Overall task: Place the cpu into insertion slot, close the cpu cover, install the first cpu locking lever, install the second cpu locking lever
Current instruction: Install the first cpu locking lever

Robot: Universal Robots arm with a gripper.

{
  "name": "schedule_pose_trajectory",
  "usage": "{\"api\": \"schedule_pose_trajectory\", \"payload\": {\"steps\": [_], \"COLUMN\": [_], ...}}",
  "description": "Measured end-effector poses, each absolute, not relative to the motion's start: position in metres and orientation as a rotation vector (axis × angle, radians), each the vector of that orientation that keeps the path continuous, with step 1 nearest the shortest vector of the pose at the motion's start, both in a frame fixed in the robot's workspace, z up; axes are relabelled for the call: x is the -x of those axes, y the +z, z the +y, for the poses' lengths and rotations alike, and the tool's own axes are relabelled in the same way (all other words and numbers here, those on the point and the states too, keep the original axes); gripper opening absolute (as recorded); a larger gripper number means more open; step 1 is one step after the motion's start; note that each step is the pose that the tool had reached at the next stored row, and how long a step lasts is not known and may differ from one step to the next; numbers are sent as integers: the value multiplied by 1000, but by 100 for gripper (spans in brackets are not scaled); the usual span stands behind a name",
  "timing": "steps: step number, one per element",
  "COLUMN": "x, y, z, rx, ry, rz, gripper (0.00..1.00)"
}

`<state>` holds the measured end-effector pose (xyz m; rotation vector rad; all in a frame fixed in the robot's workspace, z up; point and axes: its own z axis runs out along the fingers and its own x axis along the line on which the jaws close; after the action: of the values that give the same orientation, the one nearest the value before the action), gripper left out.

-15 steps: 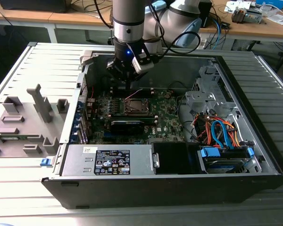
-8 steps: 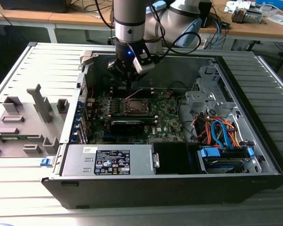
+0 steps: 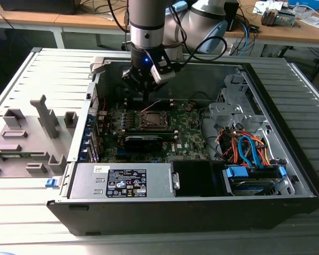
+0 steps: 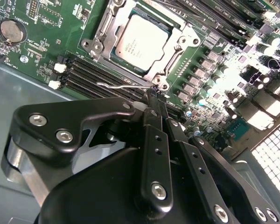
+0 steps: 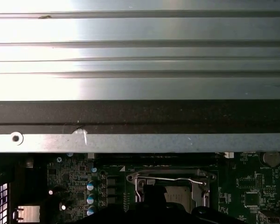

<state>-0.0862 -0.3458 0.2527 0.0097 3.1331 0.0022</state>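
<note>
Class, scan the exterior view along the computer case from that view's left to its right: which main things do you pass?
Grey plastic fixture → power supply box → cpu cover on the green board → orange and blue cable bundle → blue-trimmed drive.

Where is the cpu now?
In the second wrist view the cpu sits in the socket, framed by the cover, just beyond the pincer.
</note>
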Motion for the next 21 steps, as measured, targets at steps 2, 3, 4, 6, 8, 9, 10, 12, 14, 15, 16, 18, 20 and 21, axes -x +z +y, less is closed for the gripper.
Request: {"api": "schedule_pose_trajectory", "payload": {"steps": [2,3,4,6,8,9,10,12,14,15,16,18,20,21], "x": [86,86,86,86,86,86,86,86,86,86,86,86,86,86], "y": [252,251,251,250,250,249,249,248,248,247,247,246,245,245], "z": [-346,-346,-346,-346,-346,-346,-346,-346,-346,-346,-346,-346,-346,-346], "rx": [-10,-10,-10,-10,-8,-5,-1,6,8,8,8,9,9,9], "ry": [3,2,2,2,2,2,2,2,2,2,2,2,2,2], "rz": [3133,3133,3133,3133,3133,3133,3133,3133,3133,3133,3133,3133,3133,3133], "gripper": [11,11,11,11,11,11,11,11,11,11,11,11,11,11]}}
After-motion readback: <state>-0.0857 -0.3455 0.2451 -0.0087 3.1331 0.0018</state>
